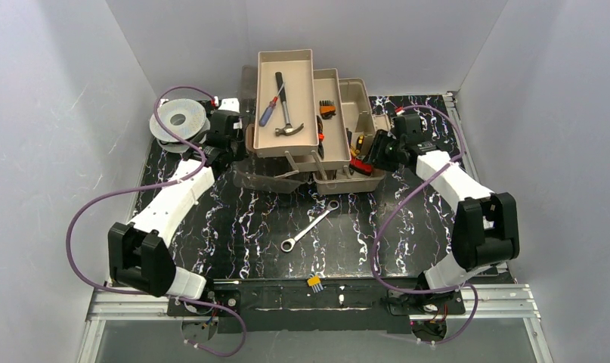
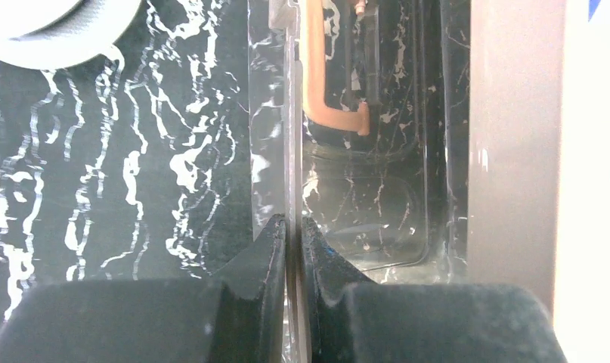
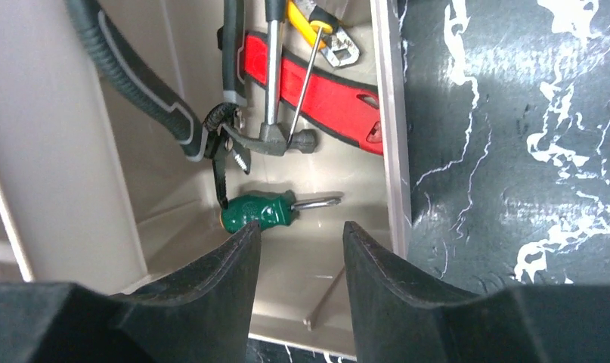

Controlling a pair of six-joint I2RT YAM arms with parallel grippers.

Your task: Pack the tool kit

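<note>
Toolbox [image 1: 362,91]: between both grippers, trays fanned out, hammer [image 1: 285,106] in the top one. I judge it rigid plastic, heavy once loaded.
Lid [image 2: 290,151]: at the toolbox's front-left side. It is thin and translucent, likely slick and flexible.
Left gripper [image 2: 292,234]: clamped on the lid's edge.
Right gripper [image 3: 300,242]: jaws parted, nothing held, over the toolbox's base compartment, above a green screwdriver [image 3: 258,212].
Wrench [image 1: 309,225]: loose just in front of the toolbox. It looks like stiff, flat steel, so I'd take it across the shank.
</note>
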